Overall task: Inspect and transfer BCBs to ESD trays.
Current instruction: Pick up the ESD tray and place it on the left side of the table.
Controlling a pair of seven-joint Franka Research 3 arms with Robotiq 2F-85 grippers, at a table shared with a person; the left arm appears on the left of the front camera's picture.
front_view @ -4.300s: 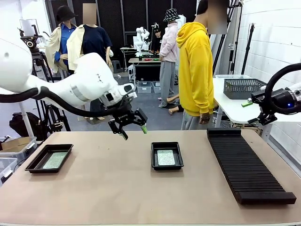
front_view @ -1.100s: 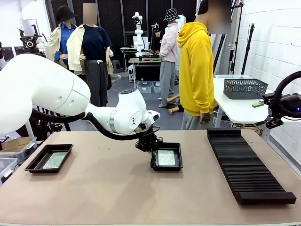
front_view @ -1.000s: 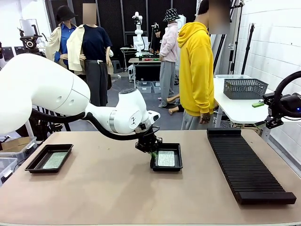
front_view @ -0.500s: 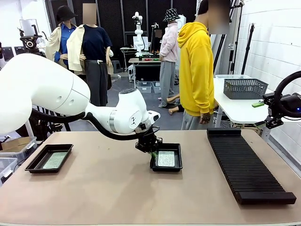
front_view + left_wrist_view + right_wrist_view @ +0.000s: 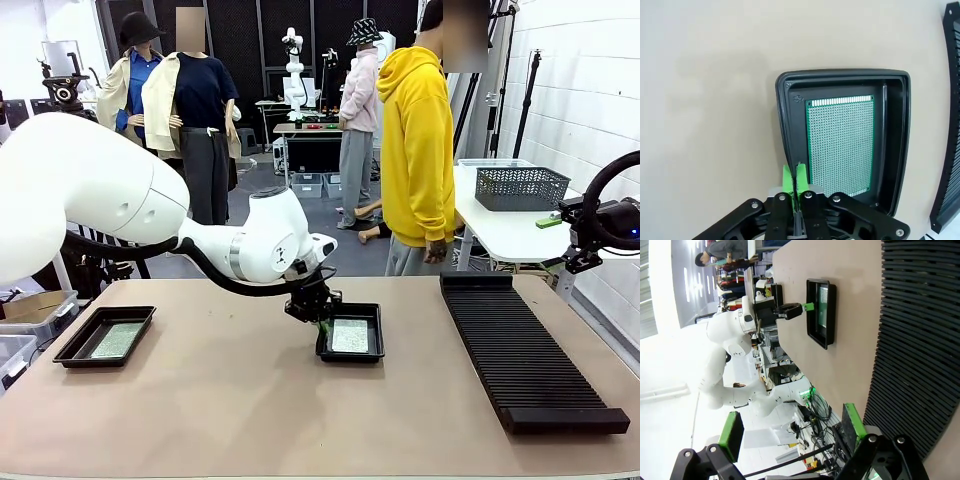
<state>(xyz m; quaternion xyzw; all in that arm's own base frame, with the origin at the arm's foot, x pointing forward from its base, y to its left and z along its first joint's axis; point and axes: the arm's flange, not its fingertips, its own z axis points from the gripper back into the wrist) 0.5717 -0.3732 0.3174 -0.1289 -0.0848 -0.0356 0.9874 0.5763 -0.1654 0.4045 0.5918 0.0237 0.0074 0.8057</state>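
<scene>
Step in hand, as judged: L arm shifting the centre ESD tray (image 5: 351,335) by its rim, not picking the board. Left gripper (image 5: 793,181) has its jaws pinched narrow on the tray's near-left rim wall, green pads either side of it. One BCB (image 5: 840,142) lies flat on that tray's floor, apart from the pads. Second tray (image 5: 105,335) sits far L on the tabletop (image 5: 250,420), also w/ a board.

Next move prob. needs a slow drag or lift, keeping tray level so board doesn't slide.

Right gripper (image 5: 792,434) off to the R, jaws wide, empty. Ribbed rack (image 5: 525,350) lies R of the tray, well apart. Person in yellow hoodie (image 5: 415,150) at far side, not reaching in.
</scene>
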